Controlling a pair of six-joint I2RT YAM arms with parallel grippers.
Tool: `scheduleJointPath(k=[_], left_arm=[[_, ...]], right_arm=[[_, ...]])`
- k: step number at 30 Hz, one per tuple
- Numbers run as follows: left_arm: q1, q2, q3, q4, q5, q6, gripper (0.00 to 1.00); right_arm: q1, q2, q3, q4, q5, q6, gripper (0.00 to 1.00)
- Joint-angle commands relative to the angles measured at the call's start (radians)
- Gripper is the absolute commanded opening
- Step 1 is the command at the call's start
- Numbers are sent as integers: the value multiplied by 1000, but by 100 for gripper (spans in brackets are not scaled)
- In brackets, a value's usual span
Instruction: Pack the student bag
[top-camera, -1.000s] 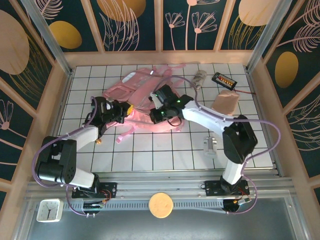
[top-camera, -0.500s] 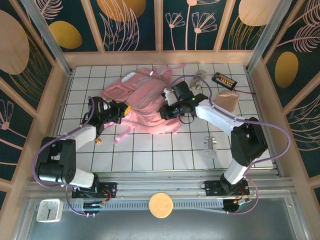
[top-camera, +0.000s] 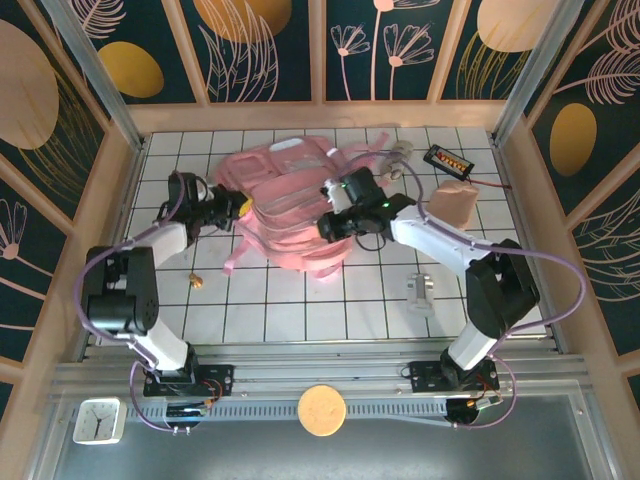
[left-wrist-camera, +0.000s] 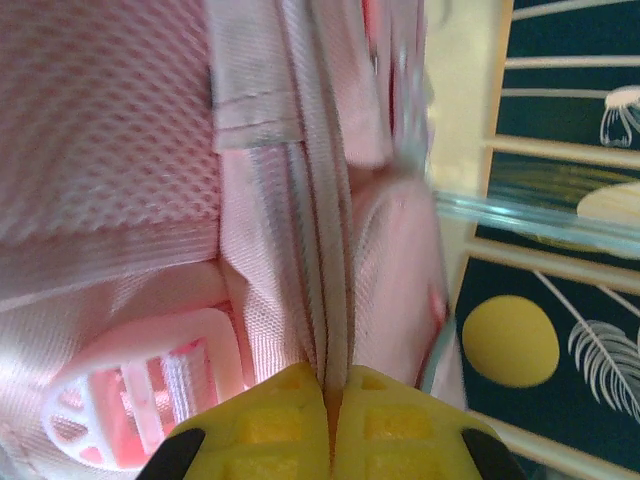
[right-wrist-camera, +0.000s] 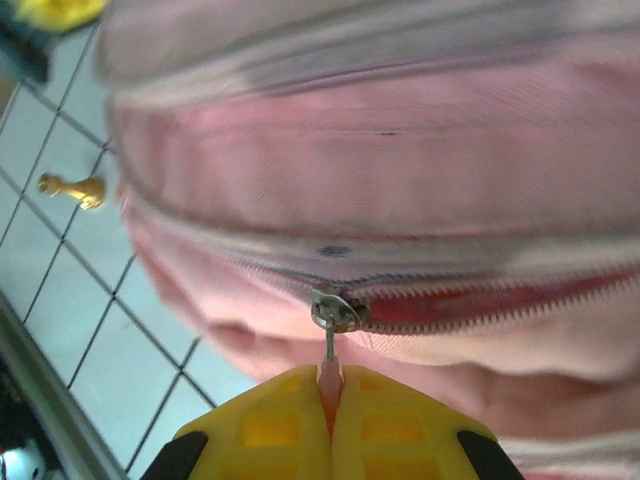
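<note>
Bag (top-camera: 285, 195) lies on the table (top-camera: 300, 300), back-centre, bunched and turned clockwise since a second ago. Left gripper (left-wrist-camera: 330, 385) pinches its seam (left-wrist-camera: 325, 250) tight; right gripper (right-wrist-camera: 330, 385) clamps the zip pull (right-wrist-camera: 329, 342). Zip (right-wrist-camera: 500, 310) stands partly open: opening under way, packing not begun.

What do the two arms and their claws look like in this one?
The left arm and right arm are built of white links between black joints, and a thin purple cable loops along each. The left claw and right claw have yellow fingers moulded with square recesses, set on black mounts.
</note>
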Motion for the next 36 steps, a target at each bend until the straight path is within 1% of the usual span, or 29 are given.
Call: scheduleJointPath(k=[1, 2, 3, 4, 5, 7, 8, 10, 12, 14, 16, 18, 21, 22, 25, 30, 31, 32, 33, 34, 35, 36], left_arm=[[23, 96, 210, -63, -84, 148, 36], [25, 111, 254, -133, -89, 181, 50], [25, 101, 268, -180, -103, 212, 63], [25, 74, 257, -212, -124, 228, 79], [25, 27, 229, -243, -157, 242, 98], [27, -90, 142, -269, -192, 243, 99], [27, -148, 83, -255, -199, 219, 99], [27, -257, -58, -180, -181, 118, 99], [18, -348, -197, -71, -153, -16, 99], [-14, -402, -285, 8, -146, -118, 99], [-61, -430, -334, 73, -164, -194, 99], [-107, -425, -365, 162, -176, -271, 98], [-153, -372, -358, 246, -183, -331, 86], [-163, -351, -346, 250, -185, -336, 84], [-190, -291, -318, 272, -188, -353, 82], [-212, -218, -299, 277, -186, -352, 80], [-214, -207, -301, 277, -185, -352, 79], [-215, -200, -308, 284, -187, -355, 76], [-217, -193, -315, 298, -188, -357, 69], [-215, -187, -319, 304, -189, -357, 59], [-216, -179, -324, 317, -189, -361, 44], [-217, -171, -328, 330, -188, -364, 33]], right_arm=[[89, 37, 27, 60, -89, 92, 0], [93, 61, 38, 94, -99, 125, 0], [91, 88, 58, 116, -101, 151, 0], [91, 109, 82, 124, -97, 165, 0], [89, 140, 114, 128, -93, 174, 0], [82, 191, 170, 130, -107, 185, 0], [79, 209, 188, 131, -113, 190, 0], [74, 231, 208, 143, -128, 191, 0], [69, 243, 216, 146, -134, 188, 0], [68, 250, 223, 144, -143, 185, 0], [68, 252, 224, 144, -152, 180, 0], [70, 256, 226, 144, -160, 175, 0], [74, 258, 225, 138, -160, 162, 0], [77, 256, 225, 133, -156, 156, 0], [84, 254, 221, 127, -150, 140, 0], [93, 256, 234, 108, -138, 108, 0], [95, 257, 241, 104, -140, 103, 0], [98, 258, 247, 103, -142, 99, 0], [101, 257, 252, 100, -142, 99, 0], [104, 256, 260, 97, -143, 96, 0], [108, 252, 265, 97, -145, 95, 0], [111, 249, 269, 99, -147, 94, 0]])
